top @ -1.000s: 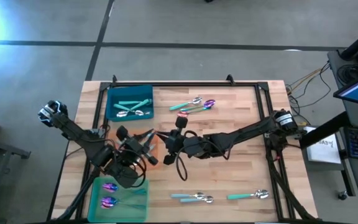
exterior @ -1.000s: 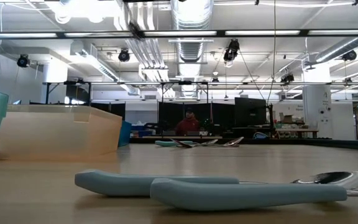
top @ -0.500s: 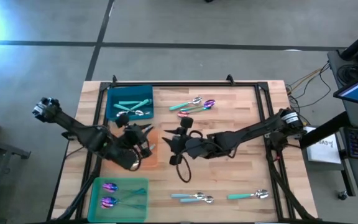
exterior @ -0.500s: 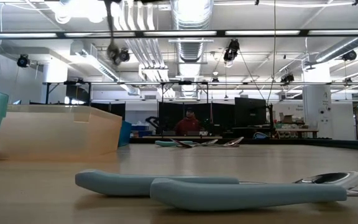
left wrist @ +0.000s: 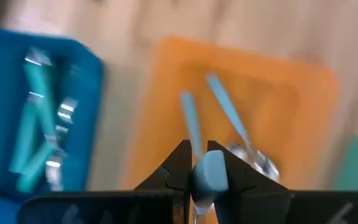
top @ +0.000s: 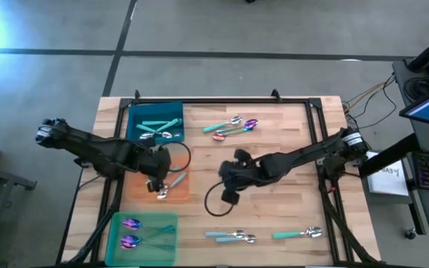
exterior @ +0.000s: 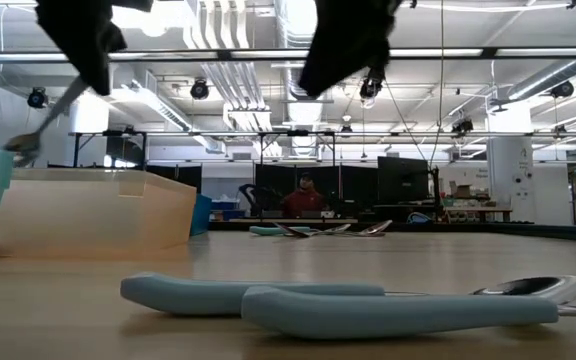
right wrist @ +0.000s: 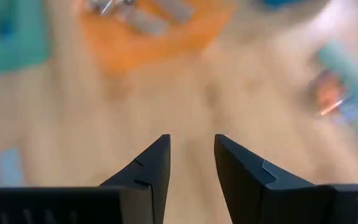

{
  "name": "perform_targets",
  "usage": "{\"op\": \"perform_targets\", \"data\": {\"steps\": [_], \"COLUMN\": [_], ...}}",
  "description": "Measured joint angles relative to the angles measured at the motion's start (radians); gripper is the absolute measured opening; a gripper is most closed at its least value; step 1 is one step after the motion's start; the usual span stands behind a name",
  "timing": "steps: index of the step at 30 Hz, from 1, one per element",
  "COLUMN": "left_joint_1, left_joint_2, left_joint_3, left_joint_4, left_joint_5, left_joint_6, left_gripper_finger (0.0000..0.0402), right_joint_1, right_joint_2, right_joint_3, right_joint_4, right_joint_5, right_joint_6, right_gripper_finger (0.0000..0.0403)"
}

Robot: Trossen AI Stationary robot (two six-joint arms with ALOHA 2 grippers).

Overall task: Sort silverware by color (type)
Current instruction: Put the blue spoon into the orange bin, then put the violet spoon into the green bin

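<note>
The left gripper (left wrist: 196, 163) is pinching a pale-blue spoon (left wrist: 207, 177) by its handle and hanging over the orange tray (top: 144, 187), the handle squeezed between both fingers. The head is hanging down below the claw, so most of its length is cut off in the left wrist view; in the low view the spoon is slanting down to the left toward the trays. Directly beneath it two more pale-blue spoons (left wrist: 229, 127) are already lying in the orange tray, long axes running near to far and slightly fanned. The drop looks like a matter of lowering straight down, the tray being right under the claw.

The right gripper (right wrist: 191, 163) is hovering with fingers spread and empty over bare table (top: 274, 216), nearer the loose spoons than the left arm is. Near it, two pale-blue spoons (top: 231, 237) and a teal spoon (top: 298, 234) are lying left-right along the near edge. Farther off, a mixed cluster (top: 233, 125) is lying at the far side, with the blue tray (top: 134, 113) beyond the left arm. The green tray (top: 171, 253) at near left is holding purple spoons (top: 130, 231). The right wrist view is too smeared for reading which spoon it is facing.
</note>
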Motion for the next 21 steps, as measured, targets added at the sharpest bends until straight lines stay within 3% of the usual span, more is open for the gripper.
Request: {"op": "perform_targets", "data": {"steps": [3,6,13,21], "left_joint_1": [0.007,0.007,0.007,0.007], "left_joint_2": [0.01,0.022,0.071,0.123], "left_joint_3": [-0.022,-0.054,-0.102,-0.097], "left_joint_4": [0.002,0.006,0.008,0.109], "left_joint_5": [0.119,0.172,0.18,0.172], "left_joint_6": [0.027,0.058,0.097,0.101], "left_gripper_finger": [0.0019,0.0023,0.0058,0.0087], "right_joint_1": [0.004,0.02,0.031,-0.063], "right_joint_2": [0.01,0.025,0.032,0.032], "right_joint_3": [-0.004,-0.005,-0.005,-0.017], "right_joint_4": [-0.058,-0.106,-0.265,-0.369], "right_joint_5": [-0.17,-0.256,-0.256,-0.21], "right_joint_6": [0.091,0.138,0.153,0.115], "right_gripper_finger": [0.011,0.0106,0.0102,0.0101]}}
